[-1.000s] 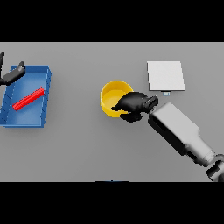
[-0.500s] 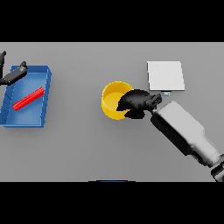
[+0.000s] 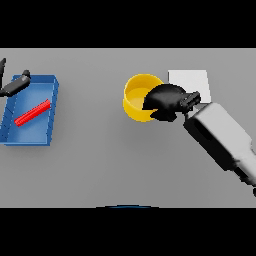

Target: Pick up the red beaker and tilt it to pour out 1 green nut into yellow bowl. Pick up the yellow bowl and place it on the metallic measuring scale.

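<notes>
The round yellow bowl (image 3: 136,98) sat at upper centre of the frame, just left of the flat pale metallic measuring scale (image 3: 190,81). The right hand (image 3: 165,101) had its dark fingers curled over the bowl's right rim, gripping it. At far left, the left hand (image 3: 15,85), relaxed, hovered over the blue rectangular tray (image 3: 40,135) holding a red bar-shaped piece (image 3: 32,113)

yellow bowl (image 3: 134,100) just left of scale (image 3: 192,80), table (image 3: 100,160) open

right hand (image 3: 165,101) - fingers curled | left hand (image 3: 14,85) - far left, apparently idle
</notes>
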`<move>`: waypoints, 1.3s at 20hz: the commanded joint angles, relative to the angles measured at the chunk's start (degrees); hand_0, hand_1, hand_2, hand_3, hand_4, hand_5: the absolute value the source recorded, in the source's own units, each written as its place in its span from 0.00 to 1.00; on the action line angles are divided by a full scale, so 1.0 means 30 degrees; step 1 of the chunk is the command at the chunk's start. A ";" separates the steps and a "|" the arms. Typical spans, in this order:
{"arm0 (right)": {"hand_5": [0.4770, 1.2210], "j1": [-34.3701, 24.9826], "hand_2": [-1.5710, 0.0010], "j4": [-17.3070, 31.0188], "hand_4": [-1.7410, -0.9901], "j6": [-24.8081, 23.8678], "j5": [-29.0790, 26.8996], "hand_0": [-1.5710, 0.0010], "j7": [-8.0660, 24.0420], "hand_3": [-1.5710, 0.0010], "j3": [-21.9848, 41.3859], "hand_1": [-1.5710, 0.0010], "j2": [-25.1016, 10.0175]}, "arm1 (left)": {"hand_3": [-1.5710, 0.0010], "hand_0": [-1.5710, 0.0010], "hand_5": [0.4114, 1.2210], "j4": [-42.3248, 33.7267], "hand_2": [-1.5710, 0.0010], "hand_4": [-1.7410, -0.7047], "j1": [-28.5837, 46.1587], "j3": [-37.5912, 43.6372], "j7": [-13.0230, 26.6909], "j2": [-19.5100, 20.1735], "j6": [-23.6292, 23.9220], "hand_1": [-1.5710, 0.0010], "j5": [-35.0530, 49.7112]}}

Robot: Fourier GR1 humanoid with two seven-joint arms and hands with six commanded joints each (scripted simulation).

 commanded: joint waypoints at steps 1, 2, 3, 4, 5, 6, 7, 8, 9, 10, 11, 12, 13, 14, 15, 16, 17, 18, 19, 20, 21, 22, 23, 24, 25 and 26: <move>1.00 0.0075 0.01 -0.0223 0.03 0.0130 -0.0119 0.00 0.0051 0.21 -0.0118 0.00 -0.0199 | 1.00 1.00 0.38 0.0145 1.00 0.90 -0.0219 -0.0005 0.0186 -0.0128 -0.0002 1.00 -0.0028; 1.00 0.0137 0.01 -0.0338 0.03 0.0244 -0.0233 0.00 0.0112 0.21 -0.0234 0.00 -0.0371 | 1.00 1.00 0.38 0.0222 1.00 0.90 -0.0348 -0.0024 0.0202 -0.0059 -0.0065 1.00 -0.0133; 1.00 -0.0002 0.01 -0.0658 0.03 0.0320 -0.0278 0.00 -0.0161 0.21 -0.0304 0.00 -0.0736 | 1.00 1.00 0.38 0.0096 1.00 0.91 -0.0175 -0.0059 0.0100 0.0129 -0.0068 1.00 -0.0204; 1.00 -0.0129 0.00 -0.0442 0.03 -0.0074 -0.0065 0.00 -0.0796 0.21 -0.0296 0.00 -0.1121 | 1.00 1.00 0.39 -0.0019 1.00 0.91 -0.0017 0.0004 -0.0013 0.0279 -0.0057 1.00 -0.0157; 1.00 -0.0549 0.00 -0.0173 0.03 -0.0208 0.0039 0.00 -0.0853 0.20 -0.0488 0.00 -0.1390 | 1.00 1.00 0.39 -0.0013 1.00 0.91 -0.0149 0.0019 0.0037 0.0201 0.0013 1.00 -0.0184; 1.00 -0.0748 0.00 -0.0077 0.03 -0.0332 0.0075 0.00 -0.0771 0.16 -0.0586 0.00 -0.1519 | 1.00 1.00 0.40 -0.0090 1.00 0.90 0.0030 0.0007 0.0036 0.0120 0.0112 1.00 -0.0105; 1.00 -0.0939 0.00 0.0317 0.03 -0.0606 0.0163 0.00 -0.0903 0.16 -0.0734 0.00 -0.1648 | 1.00 1.00 0.41 -0.0205 1.00 0.90 -0.0003 0.0047 0.0024 0.0257 -0.0002 1.00 -0.0067; 1.00 -0.1024 0.00 0.0756 0.03 -0.0963 0.0326 0.00 -0.0818 0.17 -0.0898 0.00 -0.1834 | 1.00 1.00 0.41 -0.0456 1.00 0.90 0.0062 -0.0056 0.0149 0.0262 0.0057 1.00 -0.0109; 1.00 -0.1113 0.00 0.1106 0.03 -0.1223 0.0421 0.00 -0.0957 0.19 -0.1024 0.00 -0.2119 | 1.00 1.00 0.40 -0.0668 1.00 0.91 0.0186 -0.0095 0.0332 0.0466 0.0207 1.00 -0.0233; 1.00 -0.1297 0.00 0.1481 0.03 -0.1443 0.0381 0.00 -0.0998 0.20 -0.1287 0.00 -0.2265 | 1.00 1.00 0.40 -0.0835 1.00 0.91 0.0237 -0.0145 0.0529 0.0541 0.0291 1.00 -0.0293; 1.00 -0.1307 0.00 0.2132 0.03 -0.1775 0.0453 0.00 -0.1153 0.21 -0.1404 0.00 -0.2364 | 1.00 1.00 0.40 -0.0866 1.00 0.90 0.0255 -0.0158 0.0632 0.0486 0.0277 1.00 -0.0239; 1.00 -0.1491 0.00 0.2845 0.03 -0.2051 0.0530 0.00 -0.0943 0.22 -0.1593 0.00 -0.2332 | 1.00 1.00 0.41 -0.1252 1.00 0.90 0.0209 -0.0163 0.1139 0.0625 0.0403 1.00 -0.0226; 1.00 -0.1508 0.00 0.3299 0.03 -0.2213 0.0420 0.00 -0.1015 0.22 -0.1857 0.00 -0.2494 | 1.00 1.00 0.41 -0.1482 1.00 0.90 0.0384 -0.0176 0.1252 0.0710 0.0431 1.00 -0.0148; 1.00 -0.1642 0.00 0.4103 0.03 -0.2455 0.0407 0.00 -0.1190 0.23 -0.2061 0.00 -0.2576 | 1.00 1.00 0.42 -0.1580 1.00 0.89 0.0384 -0.0089 0.1395 0.0798 0.0445 1.00 -0.0060; 1.00 -0.1640 0.00 0.4822 0.03 -0.2842 0.0494 0.00 -0.1249 0.23 -0.2155 0.00 -0.2570 | 1.00 1.00 0.43 -0.1396 1.00 0.89 0.0297 -0.0111 0.1518 0.0671 0.0436 1.00 -0.0077; 1.00 -0.1752 0.00 0.5436 0.03 -0.2976 0.0482 0.00 -0.1369 0.24 -0.2253 0.00 -0.2557 | 1.00 1.00 0.44 -0.1507 1.00 0.88 0.0344 -0.0112 0.1552 0.0720 0.0425 1.00 -0.0057; 1.00 -0.1916 0.00 0.6170 0.03 -0.3423 0.0618 0.00 -0.1817 0.25 -0.2312 0.00 -0.2636 | 1.00 1.00 0.44 -0.1441 1.00 0.88 0.0374 -0.0133 0.1646 0.0685 0.0526 1.00 -0.0117; 1.00 -0.2085 0.00 0.6869 0.03 -0.3723 0.0738 0.00 -0.2042 0.25 -0.2320 0.00 -0.2603 | 1.00 1.00 0.45 -0.1489 1.00 0.88 0.0374 -0.0119 0.1625 0.0822 0.0421 1.00 -0.0126; 1.00 -0.2193 0.00 0.7507 0.03 -0.4081 0.0806 0.00 -0.2213 0.26 -0.2407 0.00 -0.2556 | 1.00 1.00 0.45 -0.1611 1.00 0.88 0.0276 -0.0193 0.1877 0.0768 0.0401 1.00 -0.0133; 1.00 -0.2405 0.00 0.8120 0.03 -0.4245 0.0878 0.00 -0.2099 0.25 -0.2462 0.00 -0.2439 | 1.00 1.00 0.45 -0.1576 1.00 0.89 0.0198 -0.0181 0.1893 0.0874 0.0336 1.00 -0.0185; 1.00 -0.2669 0.00 0.9066 0.03 -0.4639 0.1061 0.00 -0.2261 0.23 -0.2490 0.00 -0.2305 | 1.00 1.00 0.44 -0.1460 1.00 0.89 0.0231 -0.0109 0.1919 0.0904 0.0362 1.00 -0.0139; 1.00 -0.2695 0.00 0.9787 0.03 -0.5048 0.1213 0.00 -0.2401 0.22 -0.2471 0.00 -0.2182 | 1.00 1.00 0.43 -0.1458 1.00 0.89 0.0227 -0.0128 0.1851 0.0861 0.0380 1.00 -0.0172; 1.00 -0.2812 0.00 1.0561 0.02 -0.5326 0.1324 0.00 -0.2475 0.20 -0.2480 0.00 -0.2015 | 1.00 1.00 0.43 -0.1581 1.00 0.89 0.0300 -0.0241 0.1905 0.0716 0.0557 1.00 -0.0251; 1.00 -0.2904 0.00 1.1007 0.02 -0.5518 0.1430 0.00 -0.2580 0.17 -0.2440 0.00 -0.1951 | 1.00 1.00 0.43 -0.1181 1.00 0.89 -0.0015 -0.0192 0.1999 0.0648 0.0340 1.00 -0.0259; 1.00 -0.3059 0.00 1.1612 0.02 -0.5877 0.1590 0.00 -0.2904 0.13 -0.2385 0.00 -0.1853 | 1.00 1.00 0.43 -0.1293 1.00 0.89 0.0210 -0.0264 0.1882 0.0705 0.0400 1.00 -0.0309; 1.00 -0.3079 0.00 1.2062 0.02 -0.6199 0.1666 0.00 -0.3058 0.12 -0.2350 0.00 -0.1691 | 1.00 1.00 0.42 -0.1482 1.00 0.90 0.0412 -0.0229 0.1973 0.0823 0.0458 1.00 -0.0220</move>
